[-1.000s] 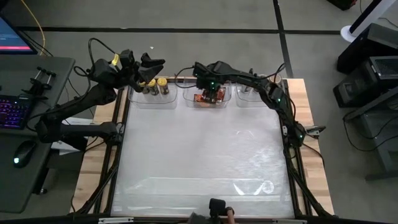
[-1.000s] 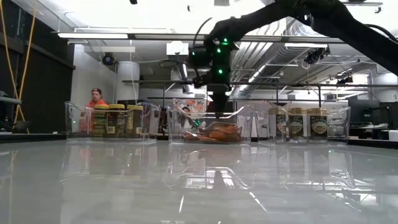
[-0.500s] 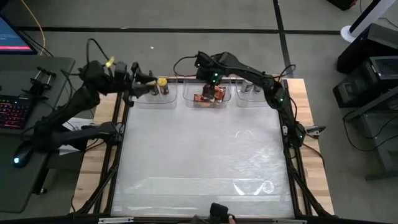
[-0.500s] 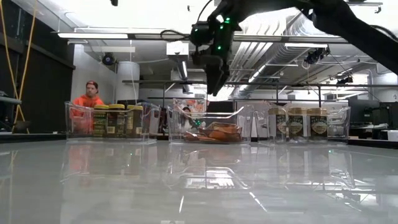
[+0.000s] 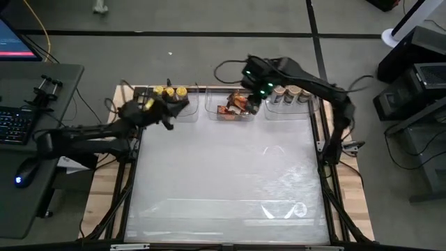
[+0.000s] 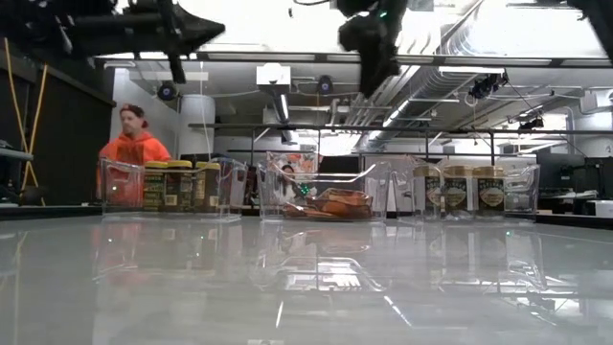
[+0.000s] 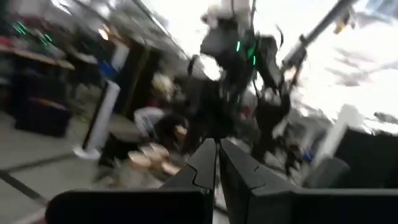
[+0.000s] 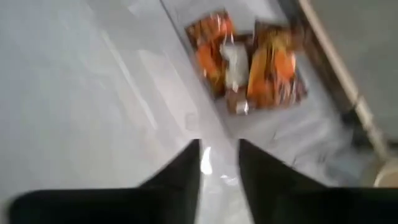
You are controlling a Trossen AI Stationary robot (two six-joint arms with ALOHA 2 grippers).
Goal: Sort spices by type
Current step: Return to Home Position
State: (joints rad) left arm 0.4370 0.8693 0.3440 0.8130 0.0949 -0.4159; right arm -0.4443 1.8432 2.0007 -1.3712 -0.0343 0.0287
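Three kinds of spice, each in its own bin, and both my claws empty.

The yellow-lidded jars [image 5: 171,91] stand in the left bin [image 5: 191,115]. The orange packets [image 5: 235,106] lie heaped in the middle bin [image 5: 212,104]. The tan-lidded jars [image 5: 291,93] stand in the right bin [image 5: 289,111]. All three bins sit in a row along the far edge of my table [image 5: 223,181]. My right claw [image 8: 219,155] hangs high over the right side of the middle bin, its fingers a small way apart with nothing between them. My left claw [image 7: 218,163] hovers high over the front of the left bin, fingers pressed almost together, gripping nothing. A person in an orange top [image 6: 134,153] shows in the room beyond the left bin.
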